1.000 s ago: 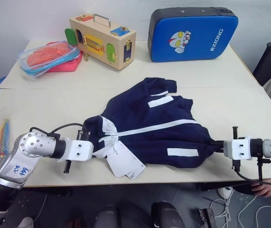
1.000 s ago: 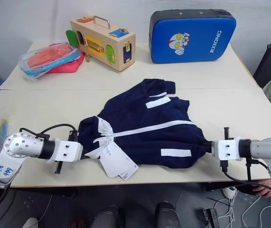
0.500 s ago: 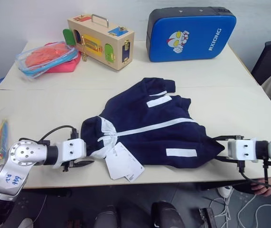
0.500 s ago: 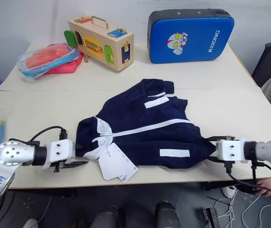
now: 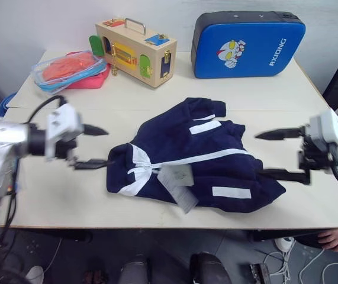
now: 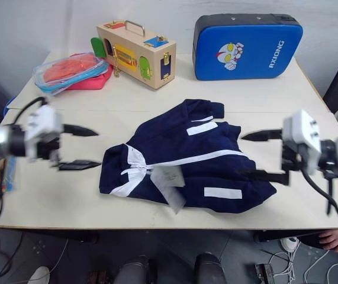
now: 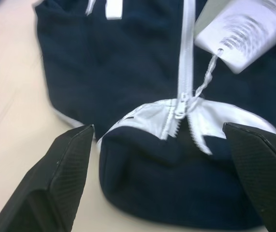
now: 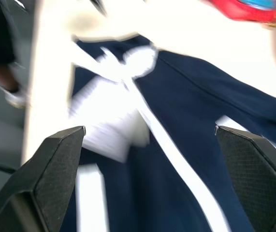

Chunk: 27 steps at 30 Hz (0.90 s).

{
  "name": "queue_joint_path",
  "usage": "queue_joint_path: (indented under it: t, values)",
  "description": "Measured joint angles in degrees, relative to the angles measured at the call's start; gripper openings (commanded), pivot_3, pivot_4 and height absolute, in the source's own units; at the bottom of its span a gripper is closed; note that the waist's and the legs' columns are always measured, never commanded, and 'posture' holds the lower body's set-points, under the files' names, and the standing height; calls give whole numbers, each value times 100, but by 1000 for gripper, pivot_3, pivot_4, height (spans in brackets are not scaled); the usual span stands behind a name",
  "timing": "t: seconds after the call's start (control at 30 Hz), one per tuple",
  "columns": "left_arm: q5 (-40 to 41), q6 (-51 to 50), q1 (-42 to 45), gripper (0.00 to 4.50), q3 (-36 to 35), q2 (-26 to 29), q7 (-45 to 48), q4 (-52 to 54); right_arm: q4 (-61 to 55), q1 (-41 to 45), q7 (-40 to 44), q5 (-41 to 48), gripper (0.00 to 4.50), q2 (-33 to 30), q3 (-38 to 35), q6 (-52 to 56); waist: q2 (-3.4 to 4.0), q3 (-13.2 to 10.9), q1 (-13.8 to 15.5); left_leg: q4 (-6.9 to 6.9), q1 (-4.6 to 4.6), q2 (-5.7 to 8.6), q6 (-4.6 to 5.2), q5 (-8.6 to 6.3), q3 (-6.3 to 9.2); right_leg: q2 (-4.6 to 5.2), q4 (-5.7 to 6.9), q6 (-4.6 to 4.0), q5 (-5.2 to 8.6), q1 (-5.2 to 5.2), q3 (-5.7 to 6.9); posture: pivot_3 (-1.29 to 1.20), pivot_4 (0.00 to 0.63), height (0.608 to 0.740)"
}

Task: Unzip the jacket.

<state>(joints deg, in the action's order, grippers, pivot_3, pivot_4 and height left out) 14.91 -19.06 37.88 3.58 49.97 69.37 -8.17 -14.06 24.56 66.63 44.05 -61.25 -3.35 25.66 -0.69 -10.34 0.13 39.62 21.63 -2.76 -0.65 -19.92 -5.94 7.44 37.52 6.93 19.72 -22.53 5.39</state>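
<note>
The jacket [image 5: 192, 163] lies flat near the front edge of the table [image 5: 56, 195], collar end toward the robot's left, hem toward its right, the white zipper strip [image 5: 204, 157] running closed along most of its length. White hang tags [image 5: 179, 183] rest on the cloth just beside the collar, tied close to the zipper pull [image 7: 180, 107], which the left wrist view shows sitting at the collar end with only a few teeth parted behind it. The left gripper [image 5: 92, 147] hangs above the table just off the collar, fingers spread wide and holding nothing; the right gripper [image 5: 281, 154] hovers over the hem side, likewise spread and empty. To do this step well, I judge the left fingers should pinch the small pull itself, not the tag string, while the right pins the cloth near the collar so the strip stays taut as the pull is drawn toward the hem. Farther back stand a wooden latch box [image 5: 136, 50], a clear bag of orange-red cloth [image 5: 68, 68] and a blue padded case [image 5: 248, 42], well apart from the work.
</note>
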Motion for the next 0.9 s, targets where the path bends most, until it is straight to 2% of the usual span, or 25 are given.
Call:
queue_joint_path:
  t: [0.07, 0.2, 0.33, 0.47, 0.67, 0.8, 0.87, 0.9]
  values:
    - [-257, 361, 163, 3313, 300, -343, -11, -550, -121, 287, -233, -59, 4500, 374, 374, 380, -2, -1, -23, 10, 33, 0, 2, -1, 2, 1, -2, 0, 0, -27, 17, 0, 150, 740]
    - [-474, 701, 250, 2209, 548, -694, -26, -858, -329, 592, -524, -242, 4500, 854, 845, 783, -4, -2, -29, 38, 75, -2, 3, -2, 8, 14, 12, 1, 0, -68, 61, 0, 150, 740]
    - [-366, 544, 240, 2209, 550, -893, 50, -725, -468, 628, -616, -579, 4500, 1055, 1008, 802, -5, -3, -7, 46, 82, -3, 3, -2, 12, 19, 26, 1, -1, -68, 63, 0, 150, 740]
    - [-292, 494, 23, 2209, 551, -846, 192, -296, -632, 559, -627, -1097, 4500, 1179, 1026, 412, -5, -3, -12, 48, 75, -3, 3, -2, 18, 19, 26, 2, -2, -57, 63, 0, 150, 740]
    - [-855, 1157, -178, 2209, 697, -877, -50, -673, -656, 399, -736, -2047, 4500, 1604, 1424, -463, -5, -3, -23, 46, 74, -4, 3, -2, 17, 16, 26, 2, -1, -57, 64, 0, 150, 740]
    - [-923, 1506, -108, 2974, 684, -1148, -189, -1095, -672, 410, -761, -2321, 4500, 1806, 1550, -605, -5, -3, -5, 51, 73, -2, 3, -2, 23, 19, 25, 2, -2, -49, 71, 0, 150, 740]
    - [-1020, 1786, -48, 3617, 692, -1248, -251, -1316, -668, 410, -756, -2523, 4500, 1900, 1689, -748, -6, -3, -9, 52, 73, -2, 3, -2, 26, 19, 24, 2, -2, -47, 74, 0, 150, 740]
    - [-1048, 1845, -42, 3617, 693, -1259, -263, -1331, -660, 410, -752, -2613, 4500, 1903, 1730, -821, -6, -3, -13, 52, 73, -2, 3, -2, 26, 19, 24, 2, -2, -47, 74, 0, 150, 740]
